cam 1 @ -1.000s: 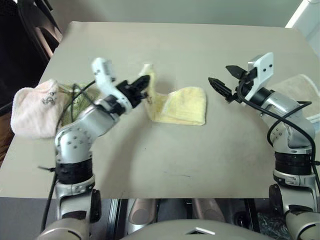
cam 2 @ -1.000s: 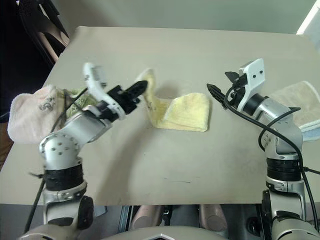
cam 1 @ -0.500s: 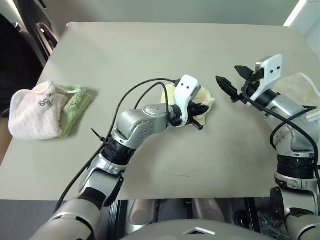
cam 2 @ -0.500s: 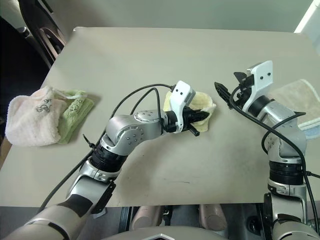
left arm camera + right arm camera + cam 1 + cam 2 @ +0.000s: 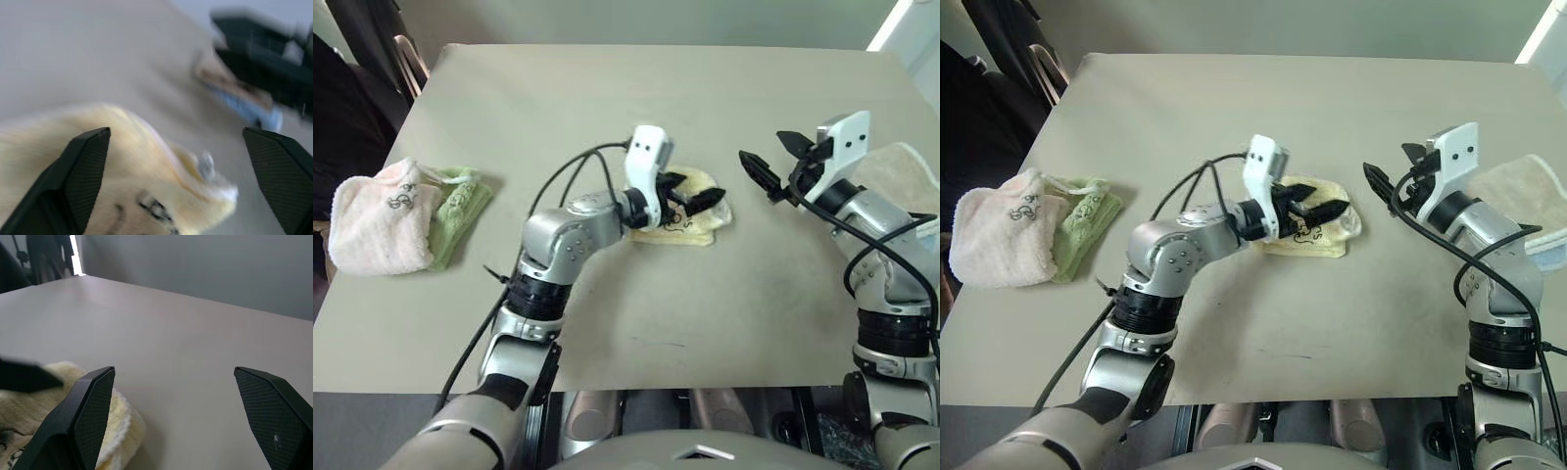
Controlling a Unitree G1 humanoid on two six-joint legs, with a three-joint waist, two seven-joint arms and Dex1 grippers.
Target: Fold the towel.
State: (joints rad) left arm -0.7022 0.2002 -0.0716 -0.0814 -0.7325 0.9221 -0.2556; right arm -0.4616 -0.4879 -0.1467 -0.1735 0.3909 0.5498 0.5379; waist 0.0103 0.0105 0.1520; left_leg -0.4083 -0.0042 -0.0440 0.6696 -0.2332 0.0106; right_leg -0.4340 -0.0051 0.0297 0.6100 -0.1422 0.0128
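Your pale yellow terry-cloth towel [image 5: 690, 211] lies bunched in a folded heap near the middle of the flat beige table [image 5: 636, 108], its dark embroidered mark facing up. Broad bare tabletop runs behind it to the far edge and in front of it to the near edge. At the table's left edge sit a crumpled pink towel [image 5: 377, 215] and a folded green cloth [image 5: 458, 206], touching each other and well apart from the yellow towel. A beige towel [image 5: 1518, 191] lies at the right edge, behind your right arm.

Your left gripper [image 5: 690, 201] reaches across from the left, roughly level, directly over the towel; its black fingers [image 5: 80, 171] stand spread wide, clamping nothing. Your right gripper [image 5: 778, 162] hangs just right of the towel, pointing left toward it, fingers [image 5: 90, 406] spread and empty, clear of the cloth.
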